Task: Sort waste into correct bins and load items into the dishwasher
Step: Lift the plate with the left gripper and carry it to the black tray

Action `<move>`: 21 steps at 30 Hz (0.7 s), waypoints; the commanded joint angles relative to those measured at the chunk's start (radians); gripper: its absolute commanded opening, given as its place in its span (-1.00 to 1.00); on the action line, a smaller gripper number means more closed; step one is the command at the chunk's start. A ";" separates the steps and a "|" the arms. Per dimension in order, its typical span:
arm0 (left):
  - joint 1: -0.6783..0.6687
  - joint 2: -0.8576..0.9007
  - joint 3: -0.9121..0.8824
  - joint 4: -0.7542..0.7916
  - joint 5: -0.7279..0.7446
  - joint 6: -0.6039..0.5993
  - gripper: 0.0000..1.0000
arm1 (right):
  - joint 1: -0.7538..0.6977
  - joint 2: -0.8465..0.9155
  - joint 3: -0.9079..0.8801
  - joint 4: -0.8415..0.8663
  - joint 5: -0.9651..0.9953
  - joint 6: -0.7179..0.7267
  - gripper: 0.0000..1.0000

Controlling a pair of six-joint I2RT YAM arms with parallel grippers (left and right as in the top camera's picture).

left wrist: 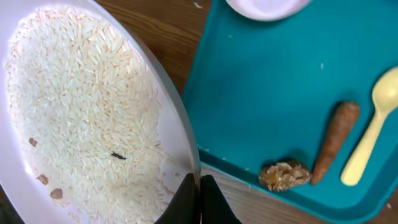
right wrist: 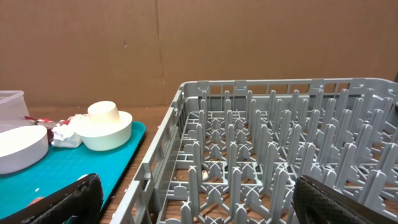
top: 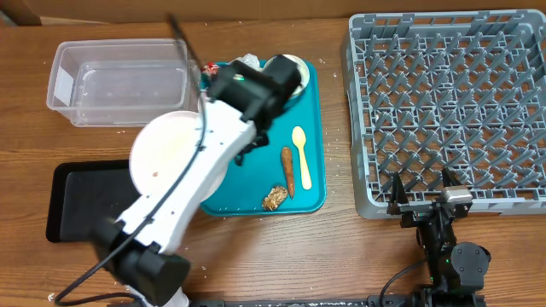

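left fingers pinch the large round pale plate by its rim, presumably to dump its white rice; right fingers gape empty.

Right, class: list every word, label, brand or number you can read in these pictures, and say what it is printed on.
None can be read.
The red-and-white wrapper may carry print, but it is too small and partly hidden to tell.
The clear tub, dish rack, teal tray and plate show no lettering.
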 commanded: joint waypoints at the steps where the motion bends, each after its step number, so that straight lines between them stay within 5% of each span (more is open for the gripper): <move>1: 0.075 -0.040 0.021 -0.005 -0.028 0.007 -0.92 | -0.007 -0.009 -0.011 0.005 0.010 0.007 1.00; 21: 0.465 -0.043 -0.199 0.178 0.272 0.254 -0.91 | -0.007 -0.009 -0.011 0.005 0.010 0.007 1.00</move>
